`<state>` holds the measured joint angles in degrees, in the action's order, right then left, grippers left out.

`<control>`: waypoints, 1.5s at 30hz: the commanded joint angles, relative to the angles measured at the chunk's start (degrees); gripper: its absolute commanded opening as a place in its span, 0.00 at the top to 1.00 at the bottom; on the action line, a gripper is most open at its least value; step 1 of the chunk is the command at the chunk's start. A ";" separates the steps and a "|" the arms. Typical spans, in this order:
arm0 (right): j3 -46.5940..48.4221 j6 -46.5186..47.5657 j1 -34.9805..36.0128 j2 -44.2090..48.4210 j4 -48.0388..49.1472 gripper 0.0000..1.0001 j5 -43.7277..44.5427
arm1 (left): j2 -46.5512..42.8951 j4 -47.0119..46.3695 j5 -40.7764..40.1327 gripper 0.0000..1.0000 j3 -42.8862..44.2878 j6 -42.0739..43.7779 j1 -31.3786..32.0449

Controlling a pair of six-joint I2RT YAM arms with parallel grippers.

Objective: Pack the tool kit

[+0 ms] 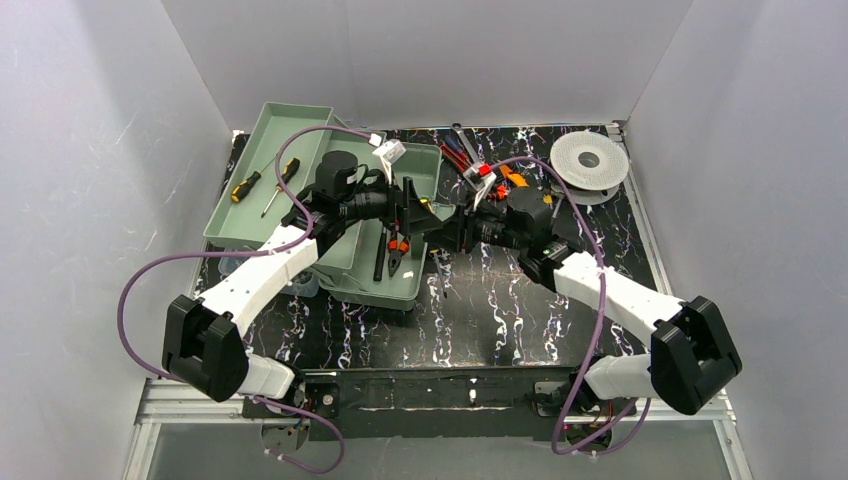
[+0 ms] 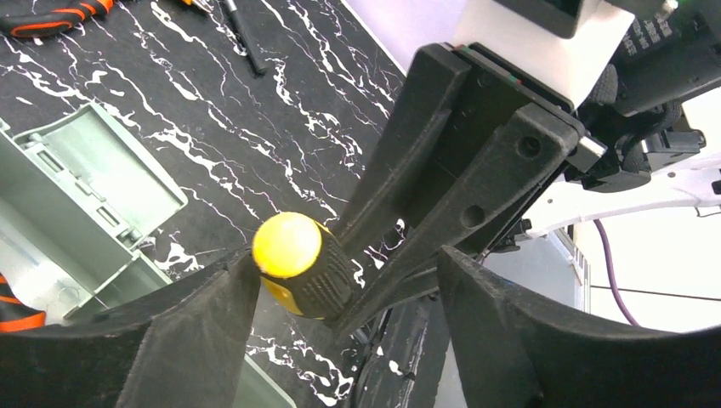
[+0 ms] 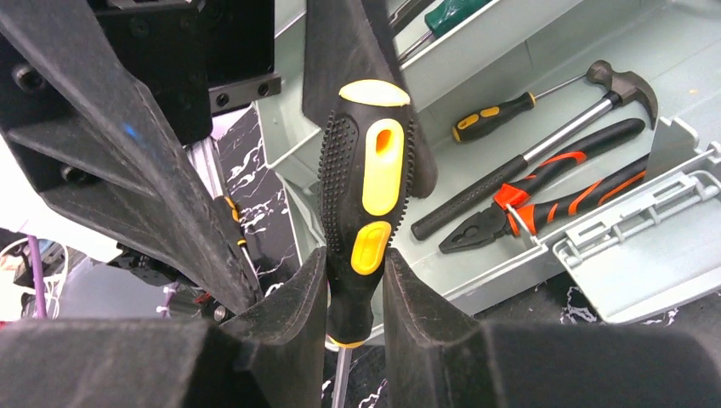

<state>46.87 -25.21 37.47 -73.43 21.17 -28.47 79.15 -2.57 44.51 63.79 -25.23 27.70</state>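
1. the right gripper point(image 3: 355, 274) is clamped tight on the yellow-and-black screwdriver point(image 3: 367, 191). its two pads press the lower end of the handle, and the metal shaft points down between them.
2. the left gripper point(image 2: 349, 259) stands wide apart around the same handle. the yellow butt end touches one finger point(image 2: 183, 331) and the other finger is clear of it, so this pincer grips nothing.
3. the screwdriver hangs in the air between the two arms, near the right edge of the green toolbox tray point(image 1: 400, 296) and not inside it.
4. the tray holds a hammer point(image 3: 544, 143) with a black grip and orange-and-black pliers point(image 3: 508, 200) just beside it. a small screwdriver point(image 3: 491, 119) with a yellow-and-black handle lies in there too, its shaft reaching toward the hammer's head.
5. the open lid point(image 1: 262, 140) lies flat at the far left, joined to the tray — two more screwdrivers point(image 1: 246, 187) lie in it, side by side.
6. on the black marbled table point(image 1: 500, 310), beyond the tray, lie loose tools point(image 1: 470, 165) with orange and red handles. a white spool point(image 1: 590, 160) lies near them on the right.
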 commanded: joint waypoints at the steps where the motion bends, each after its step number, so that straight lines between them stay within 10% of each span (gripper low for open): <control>1: 4.84 0.78 0.48 -1.60 5.03 0.99 1.66 | -0.25 0.08 2.67 0.34 1.42 0.49 -0.11; 9: 6.24 0.82 1.28 -3.32 5.72 0.99 1.35 | -0.56 1.16 2.75 0.98 1.93 2.13 -0.11; 12: 6.15 0.68 1.28 -3.32 5.55 0.95 1.72 | -0.79 2.23 2.06 1.00 2.51 3.29 -0.12; 18: 4.13 1.28 1.29 -0.70 4.91 0.43 4.31 | -2.86 8.38 -1.33 1.00 3.76 8.19 -0.19; 24: 1.11 3.63 1.29 5.32 1.48 0.36 8.99 | -5.04 17.20 -5.25 1.00 9.04 12.69 -1.43; 35: -10.94 6.94 1.18 18.27 -3.43 0.39 25.47 | -0.67 54.79 -58.47 1.00 42.03 29.13 -1.69; 45: -17.93 5.95 1.21 19.85 -0.66 0.41 29.84 | 9.05 44.11 -95.98 1.00 44.97 54.59 -1.70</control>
<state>30.13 -19.49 38.68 -55.05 16.84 -1.98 82.30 46.98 -29.19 110.45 13.61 26.15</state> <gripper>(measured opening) 0.597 0.295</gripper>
